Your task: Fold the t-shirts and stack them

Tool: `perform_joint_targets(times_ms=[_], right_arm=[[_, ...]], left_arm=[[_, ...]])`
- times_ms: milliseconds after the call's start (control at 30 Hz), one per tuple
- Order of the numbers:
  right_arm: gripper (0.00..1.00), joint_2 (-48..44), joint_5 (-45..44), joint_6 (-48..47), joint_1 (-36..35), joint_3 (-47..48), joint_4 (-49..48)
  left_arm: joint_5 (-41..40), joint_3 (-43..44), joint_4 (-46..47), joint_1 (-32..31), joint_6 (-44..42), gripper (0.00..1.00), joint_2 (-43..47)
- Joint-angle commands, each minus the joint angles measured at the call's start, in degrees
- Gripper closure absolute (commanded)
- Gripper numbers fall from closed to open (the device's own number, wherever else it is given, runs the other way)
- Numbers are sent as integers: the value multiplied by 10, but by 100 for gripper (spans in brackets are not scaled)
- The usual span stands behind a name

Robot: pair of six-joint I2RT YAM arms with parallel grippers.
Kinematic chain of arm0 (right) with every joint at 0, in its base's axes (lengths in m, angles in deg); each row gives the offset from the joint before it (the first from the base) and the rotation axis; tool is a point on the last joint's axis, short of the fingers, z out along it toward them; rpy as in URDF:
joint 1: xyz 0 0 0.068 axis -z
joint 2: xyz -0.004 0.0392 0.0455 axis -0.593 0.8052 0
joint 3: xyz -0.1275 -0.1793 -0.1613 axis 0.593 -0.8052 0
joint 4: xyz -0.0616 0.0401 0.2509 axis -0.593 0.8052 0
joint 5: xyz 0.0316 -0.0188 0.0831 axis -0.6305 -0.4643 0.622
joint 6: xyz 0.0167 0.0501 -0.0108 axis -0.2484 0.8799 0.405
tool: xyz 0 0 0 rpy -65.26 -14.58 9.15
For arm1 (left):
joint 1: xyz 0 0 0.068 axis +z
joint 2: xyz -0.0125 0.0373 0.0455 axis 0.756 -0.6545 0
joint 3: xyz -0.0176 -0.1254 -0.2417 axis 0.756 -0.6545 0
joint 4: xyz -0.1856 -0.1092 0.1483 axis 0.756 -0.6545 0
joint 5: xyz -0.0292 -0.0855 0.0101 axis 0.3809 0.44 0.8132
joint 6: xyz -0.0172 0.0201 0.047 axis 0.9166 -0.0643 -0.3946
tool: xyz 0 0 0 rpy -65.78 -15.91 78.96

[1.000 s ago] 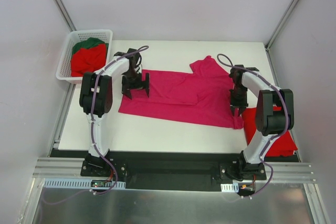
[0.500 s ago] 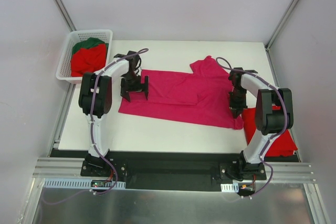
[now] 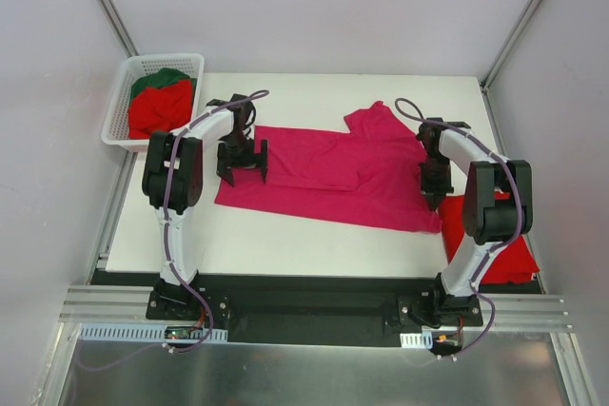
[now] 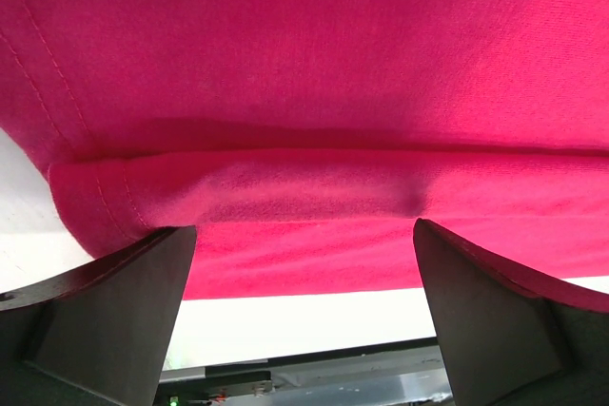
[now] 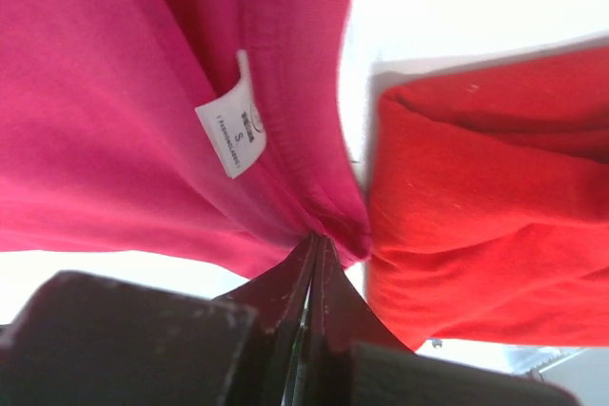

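Pink tee half-folded, R gripper pinched shut on its edge, L gripper wide open, empty. Red tee done, more in basket.

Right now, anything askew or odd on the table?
The magenta-pink cloth t-shirt: it lies slanted on the white table, one sleeve jutting toward the far edge, near-right corner crowding the folded red shirt. Nothing spilled.

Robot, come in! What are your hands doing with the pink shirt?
Right gripper shut on pink shirt edge. Left gripper open over its other end. Red shirt beside, not blocking.
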Motion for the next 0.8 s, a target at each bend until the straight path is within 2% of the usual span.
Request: perform_joint_targets(times_ms=[0, 200, 233, 300, 400, 433, 467, 633, 767], right_arm=[[99, -12, -44, -10, 12, 8, 36], [98, -7, -58, -9, 34, 4, 34], [80, -9, -53, -8, 37, 12, 35], [70, -22, -58, -1, 37, 22, 39], [44, -43, -50, 4, 35, 53, 44], [18, -54, -42, 6, 34, 64, 46], [4, -59, -36, 9, 32, 85, 47], [4, -49, 51, 1, 20, 122, 30], [4, -9, 89, -15, -5, 128, 6]], left_arm=[[-12, -4, 3, -3, -11, 0, 20], [-9, -10, 5, -4, -14, 1, 28], [-9, -11, 5, -4, -16, 1, 29], [-9, -13, 5, -4, -18, 1, 32], [-9, -17, 4, -4, -18, 1, 38], [-10, -21, 4, -4, -18, 1, 40], [-9, -22, 4, -4, -19, 1, 42], [-10, -25, 5, -4, -18, 1, 44], [-26, -21, 6, -4, -19, 1, 28]])
